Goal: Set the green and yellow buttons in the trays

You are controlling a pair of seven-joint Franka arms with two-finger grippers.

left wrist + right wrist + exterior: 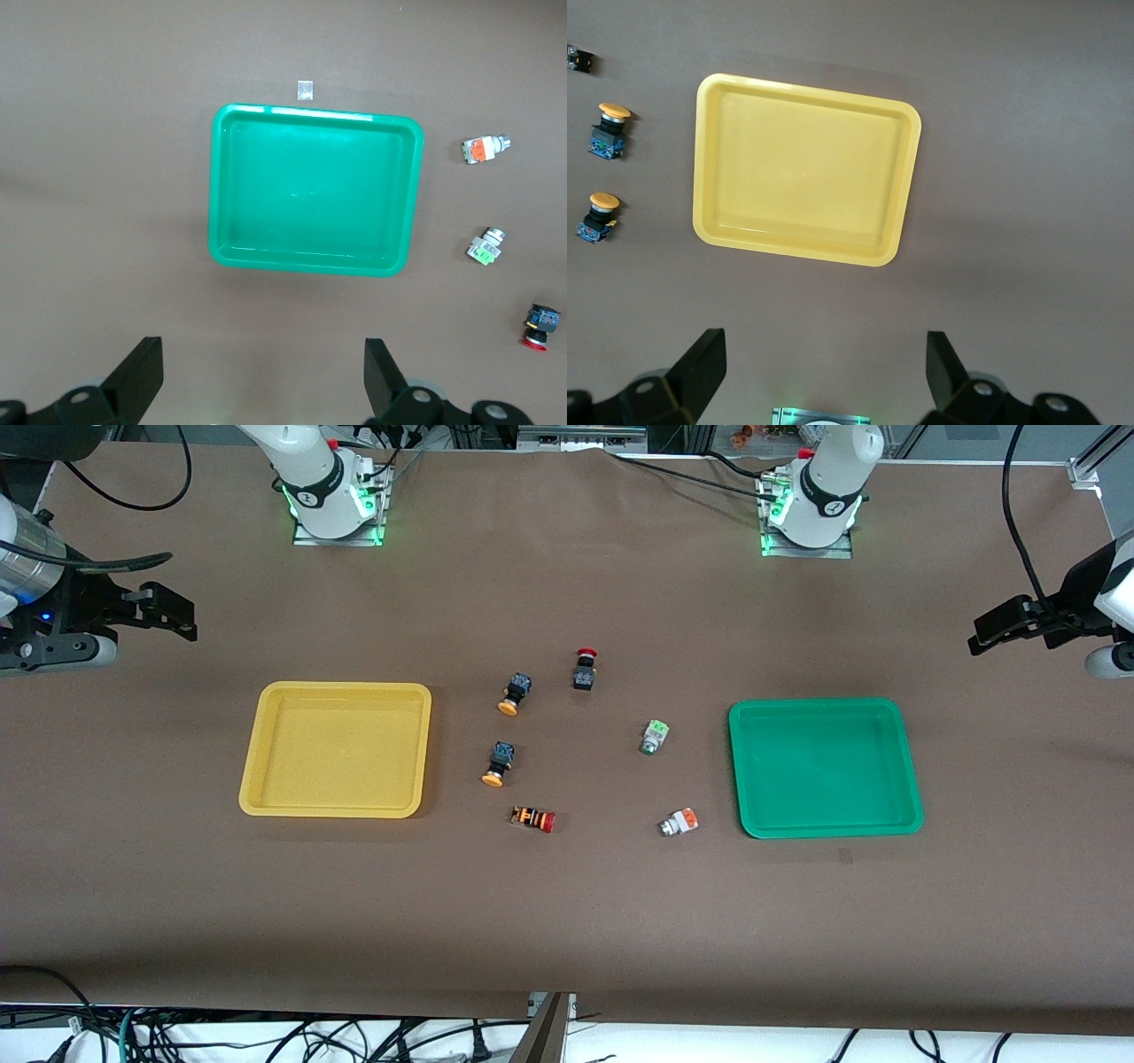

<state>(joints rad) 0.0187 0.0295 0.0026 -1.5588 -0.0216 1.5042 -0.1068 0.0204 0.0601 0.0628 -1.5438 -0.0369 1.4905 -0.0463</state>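
Two trays lie mid-table: yellow tray point(257, 784) toward the right arm's end, green tray point(912, 797) toward the left arm's, six buttons point(515, 693) point(499, 763) point(655, 737) point(679, 822) of mixed colours loose between them. Both arms wait at the table's ends. In the left wrist view, left gripper point(264, 385) gapes above the green tray. In the right wrist view, right gripper point(826, 376) seems equally spread above the yellow tray.

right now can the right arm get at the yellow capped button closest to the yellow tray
Probably yes. That yellow-capped button lies alone on bare table beside the yellow tray, with open space around it. The right gripper is open, empty and raised toward the right arm's end, with nothing between them.
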